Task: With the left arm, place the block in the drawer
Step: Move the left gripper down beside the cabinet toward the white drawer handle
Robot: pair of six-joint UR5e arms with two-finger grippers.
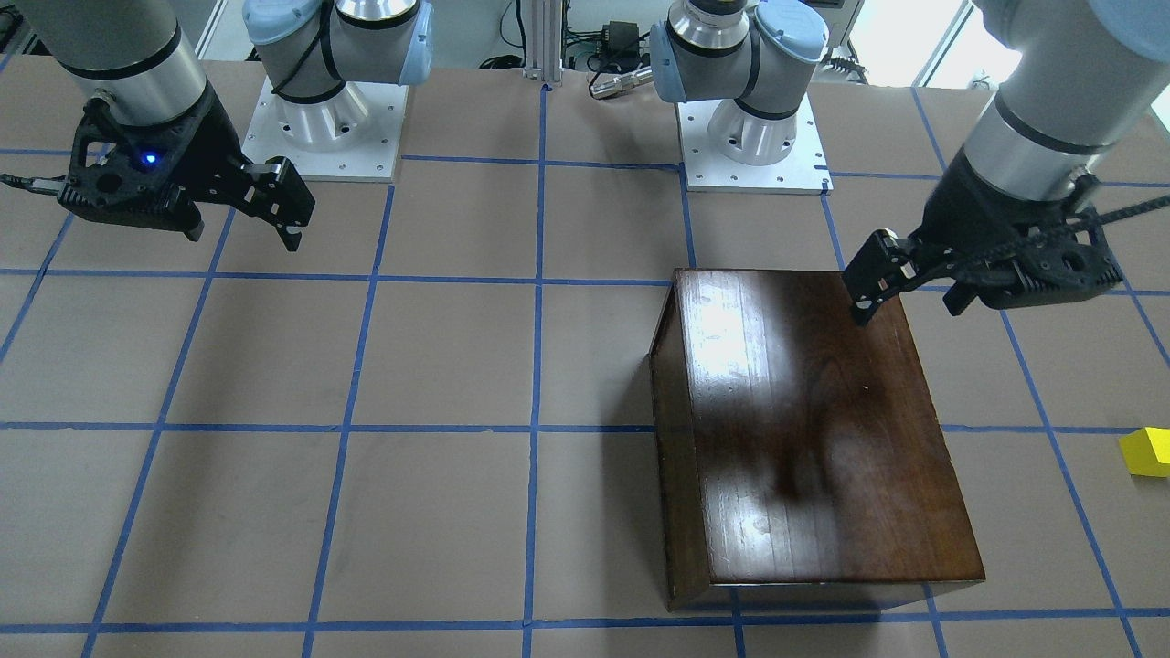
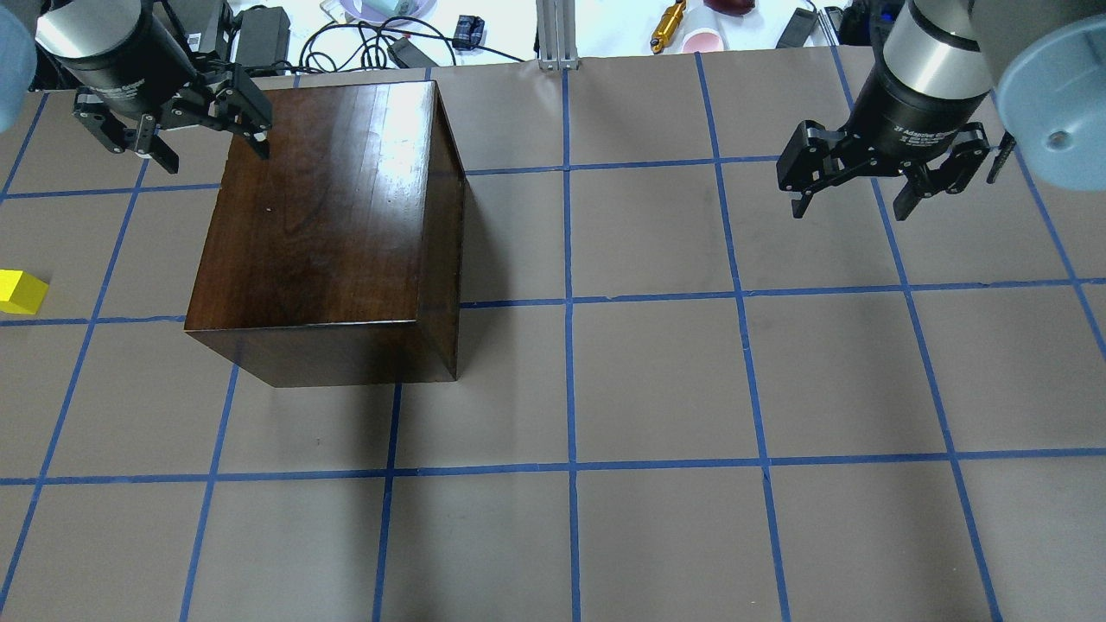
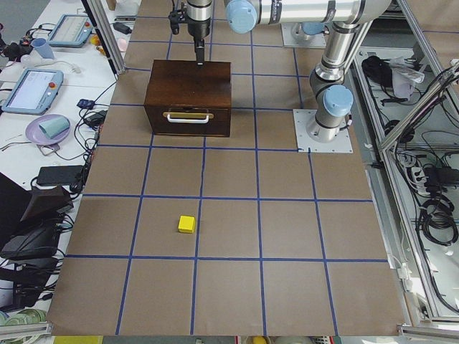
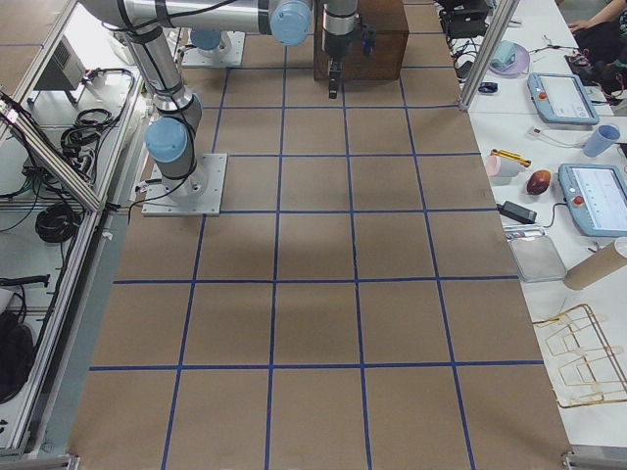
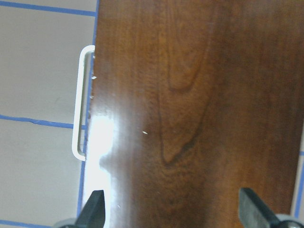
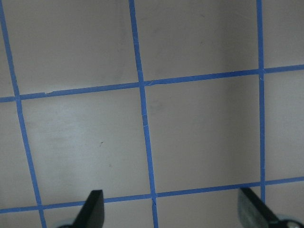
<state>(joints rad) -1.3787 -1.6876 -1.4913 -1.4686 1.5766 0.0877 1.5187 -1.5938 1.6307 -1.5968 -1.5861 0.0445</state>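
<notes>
The yellow block (image 2: 19, 291) lies on the table well to the left of the dark brown wooden box (image 2: 328, 207); it also shows in the front view (image 1: 1147, 451) and the left side view (image 3: 186, 224). The drawer (image 3: 188, 122) is shut, so only its dark front panel and pale handle (image 5: 80, 102) show. My left gripper (image 2: 214, 154) hovers open and empty over the box's far left part, seen in its wrist view (image 5: 173, 211) and the front view (image 1: 907, 311). My right gripper (image 2: 851, 212) hangs open and empty over bare table at the far right (image 6: 171, 211).
The table has a brown cover with a blue tape grid. Both arm bases (image 1: 320, 128) (image 1: 754, 137) stand at the robot's edge. Cables and small items (image 2: 363, 34) lie beyond the far edge. A side table with tablets and cups (image 3: 43, 93) runs along that side.
</notes>
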